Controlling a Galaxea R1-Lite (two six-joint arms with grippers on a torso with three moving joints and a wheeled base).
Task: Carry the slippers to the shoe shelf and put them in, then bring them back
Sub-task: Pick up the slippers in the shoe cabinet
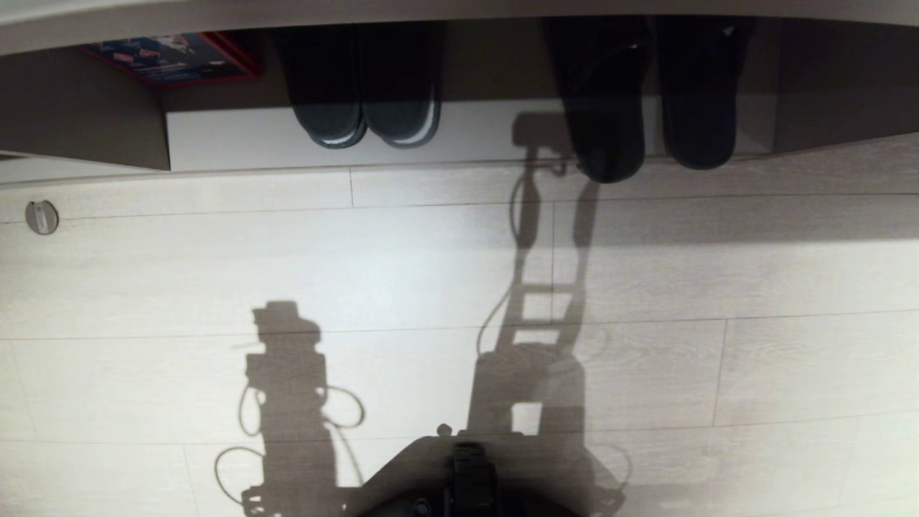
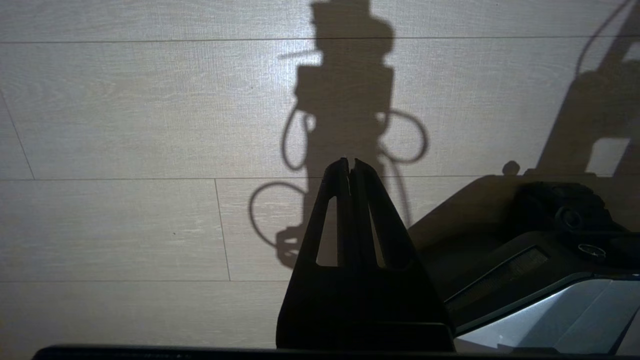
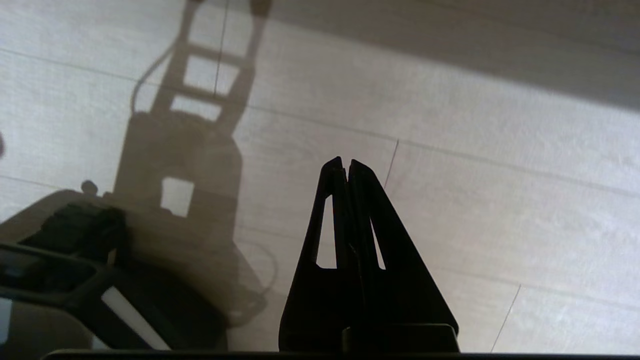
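- no brand or label reads clearly here; a red-edged printed sheet (image 1: pixel 172 57) lies in the far left recess, its writing too small to make out.
- the slippers (image 1: pixel 650 100), the all-dark pair, sit at the far right under the overhanging top edge, heels poking out toward the pale plank floor (image 1: pixel 431 266).
- a 2nd pair with pale sole rims (image 1: pixel 366 93) sits to their left, well apart from them.
- the left gripper (image 2: pixel 350 162) hangs over bare floor, its 2 fingers pressed together on nothing.
- the right gripper (image 3: pixel 345 162) is also above bare planks, fingers squeezed together and empty.
- neither wrist view shows the slippers; they are well apart from both claws.
- the robot base (image 1: pixel 467 474) shows at the near edge, arm shadows stretching across the floor.
- a small round metal disc (image 1: pixel 41 216) sits in the floor at far left.
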